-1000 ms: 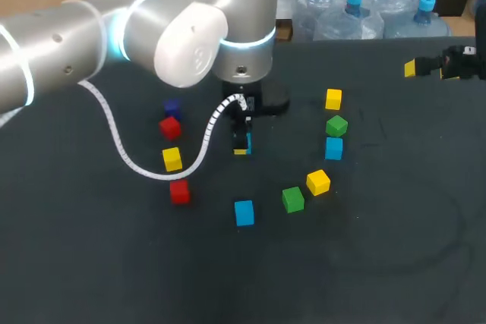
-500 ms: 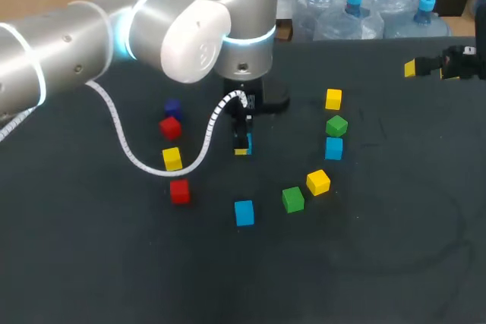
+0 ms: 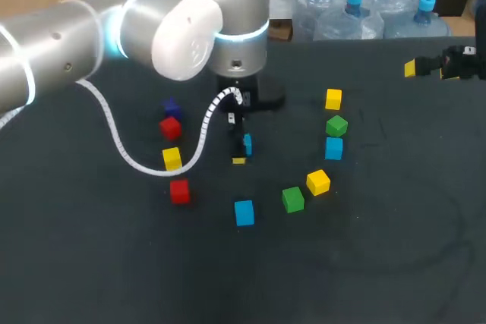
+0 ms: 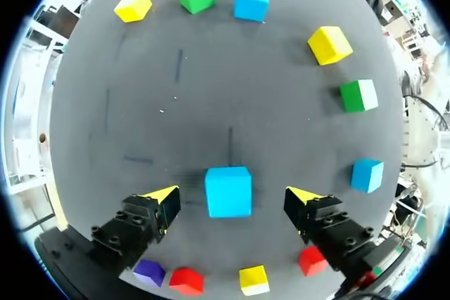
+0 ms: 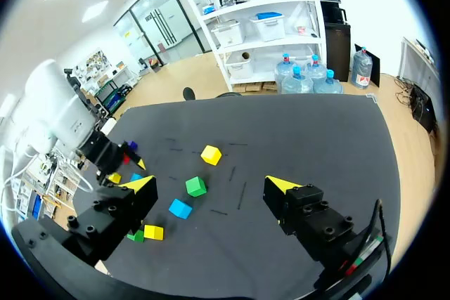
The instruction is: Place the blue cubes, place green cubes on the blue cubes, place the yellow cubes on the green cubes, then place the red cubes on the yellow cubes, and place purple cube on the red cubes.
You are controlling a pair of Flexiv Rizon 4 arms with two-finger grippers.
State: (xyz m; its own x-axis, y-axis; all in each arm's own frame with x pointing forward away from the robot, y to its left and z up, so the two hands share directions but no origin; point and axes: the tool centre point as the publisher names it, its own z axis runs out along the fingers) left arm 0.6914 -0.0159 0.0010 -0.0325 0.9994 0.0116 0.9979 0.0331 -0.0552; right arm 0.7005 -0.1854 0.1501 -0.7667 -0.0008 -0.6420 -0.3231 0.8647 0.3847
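Left wrist view shows the left end effector (image 4: 232, 196) newly spread, the blue cube (image 4: 228, 191) released onto the bench (image 4: 211, 89) between its fingers, so one base block seems placed.

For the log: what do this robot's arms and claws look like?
The left arm is silver-grey with rounded joints, glowing pale-blue rings and a white coiled cable looping beneath it. The left claw and right claw are black and blocky, each with two fingers ending in bright yellow triangular tips.
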